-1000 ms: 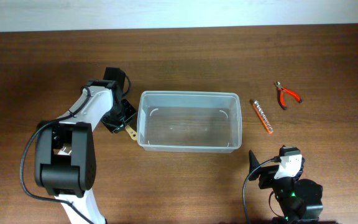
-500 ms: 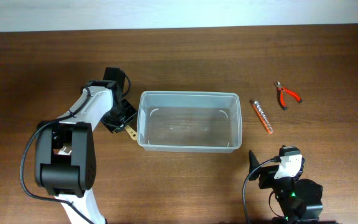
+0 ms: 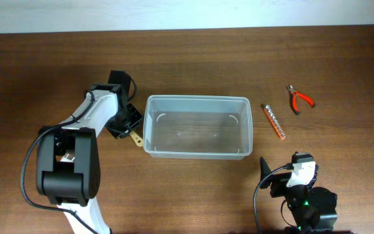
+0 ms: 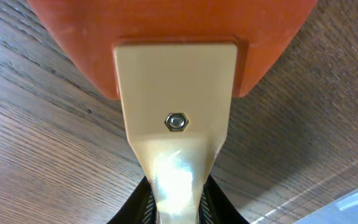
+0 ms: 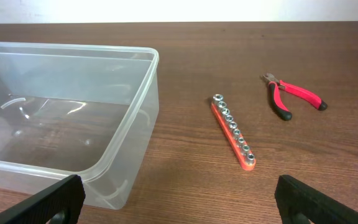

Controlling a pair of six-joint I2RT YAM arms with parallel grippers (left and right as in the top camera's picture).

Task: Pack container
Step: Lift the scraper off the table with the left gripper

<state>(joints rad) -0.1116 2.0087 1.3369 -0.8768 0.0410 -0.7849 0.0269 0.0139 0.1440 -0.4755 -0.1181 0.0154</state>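
Scene unchanged; left tool (image 4: 178, 205) apparently clamps tan piece (image 4: 176, 81).

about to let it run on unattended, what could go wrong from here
1. The left gripper clamps only the narrow tan handle of the orange tool; its wide end overhangs and could pivot or slip on the lift.
2. That tool sits right beside the container's left wall, so a sideways move may hit the rim and shove it.
3. The socket rail lies flat and thin, a hard pick for the open right gripper.
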